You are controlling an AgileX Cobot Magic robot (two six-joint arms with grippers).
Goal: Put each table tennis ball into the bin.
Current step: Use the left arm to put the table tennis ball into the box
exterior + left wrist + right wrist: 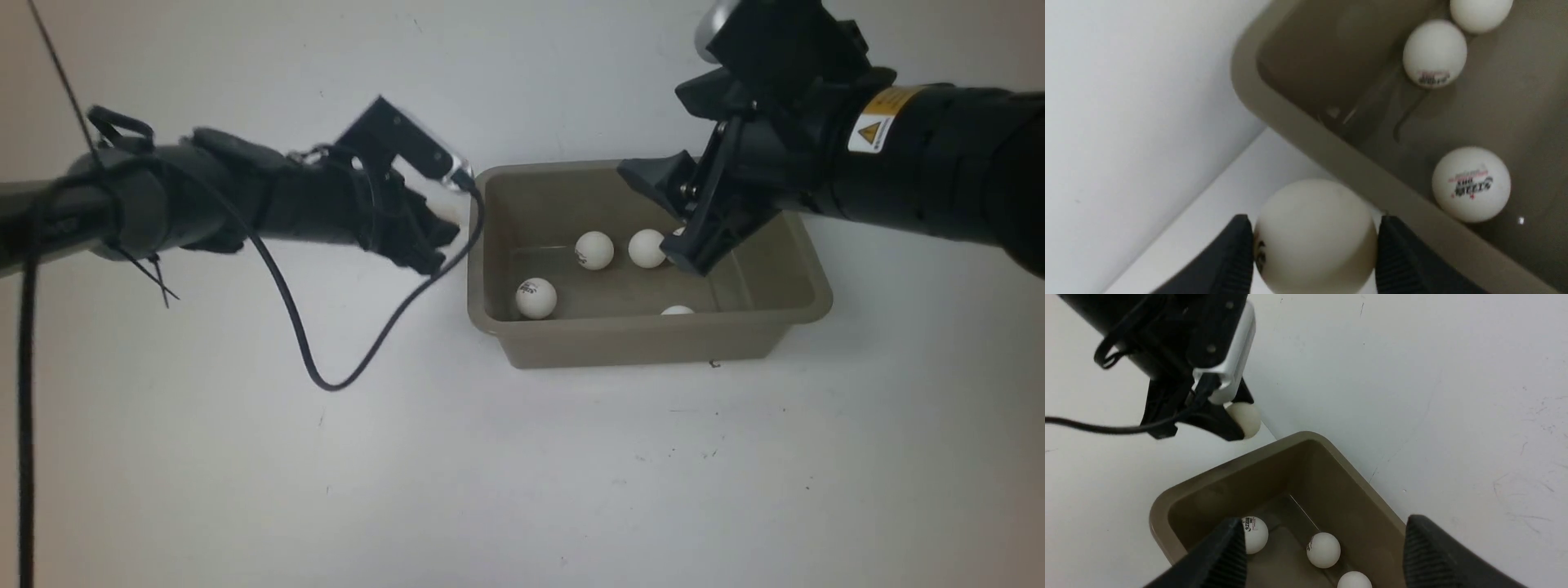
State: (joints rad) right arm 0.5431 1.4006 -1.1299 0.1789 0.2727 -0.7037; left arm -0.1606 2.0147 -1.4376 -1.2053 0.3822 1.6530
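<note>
Left gripper [1314, 222] pinched one ball [1244, 418] between its pads, just outside the bin's [653, 339] left rim (near its far corner). Right gripper [1325, 526] spread, empty, above bin; other balls [593, 250] lay inside.

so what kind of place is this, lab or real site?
Likely a lab test bench: bare white table, just one bin holding balls, and a robot arm with a loose cable.
</note>
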